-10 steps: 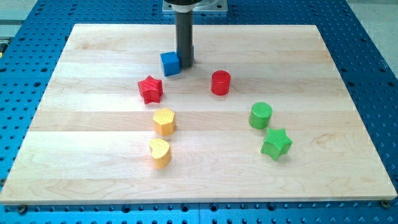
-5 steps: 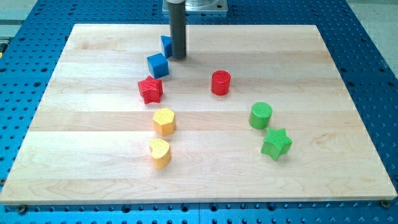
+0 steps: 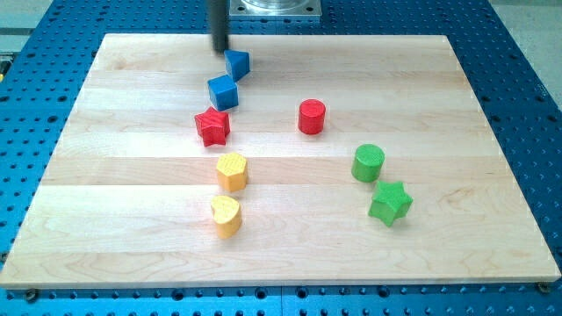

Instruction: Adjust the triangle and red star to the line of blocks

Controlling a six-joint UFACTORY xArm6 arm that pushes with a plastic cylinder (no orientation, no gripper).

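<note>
My tip (image 3: 219,49) moved left, beside blue triangle (image 3: 236,63)

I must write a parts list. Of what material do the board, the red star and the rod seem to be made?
Board: pale wood, probably glued planks with a smooth matte finish; grain lines and seams show.
Red star: likely plastic, matte; flat even colour, no grain.
Rod, ending at my tip just left of the blue triangle: dark, dull; metal or plastic, I cannot tell.

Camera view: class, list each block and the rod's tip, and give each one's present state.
My tip: up-left of blue triangle, apart.
Blue triangle: free.
Blue cube: free.
Red star: free.
Yellow hexagon: free.
Yellow heart: free.
Red cylinder, green cylinder, green star: untouched.
</note>
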